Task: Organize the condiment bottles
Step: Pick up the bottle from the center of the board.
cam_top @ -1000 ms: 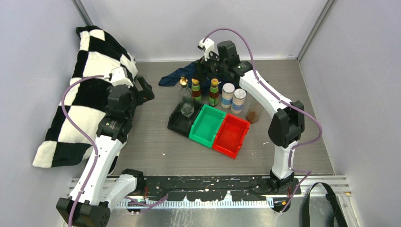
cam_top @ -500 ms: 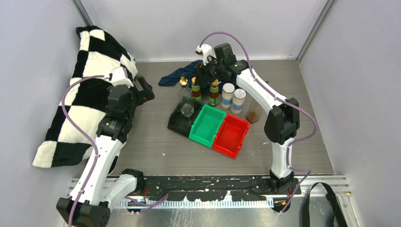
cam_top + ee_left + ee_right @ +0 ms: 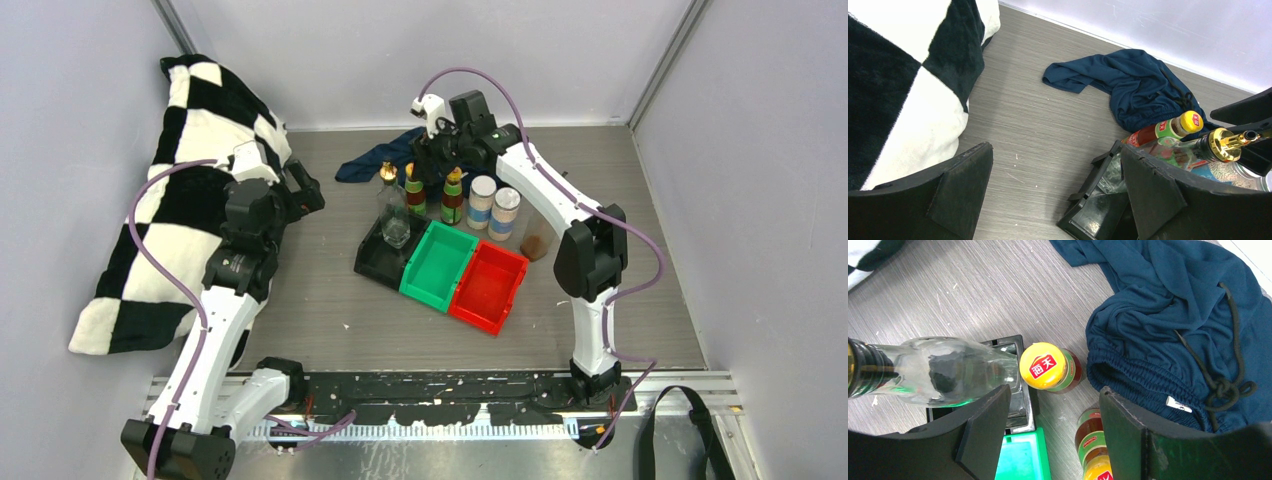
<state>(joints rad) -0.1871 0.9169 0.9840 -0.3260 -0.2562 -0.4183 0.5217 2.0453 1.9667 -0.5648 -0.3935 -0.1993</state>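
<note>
Yellow-capped bottle [image 3: 1049,367] sits mid-frame between the spread fingers of the right gripper [image 3: 1054,392], just right of the glass bottle [image 3: 948,371] in the black bin [image 3: 375,262], so I'd guess it's getting grabbed next, while the left gripper [image 3: 1056,150] hangs wide open.

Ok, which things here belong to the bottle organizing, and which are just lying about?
Job: clear glass gold-pourer bottle; two dark yellow-capped bottles; two white-capped jars; probably black, green and red plastic bins.
Lying about: navy cloth; black-and-white checkered blanket.
</note>
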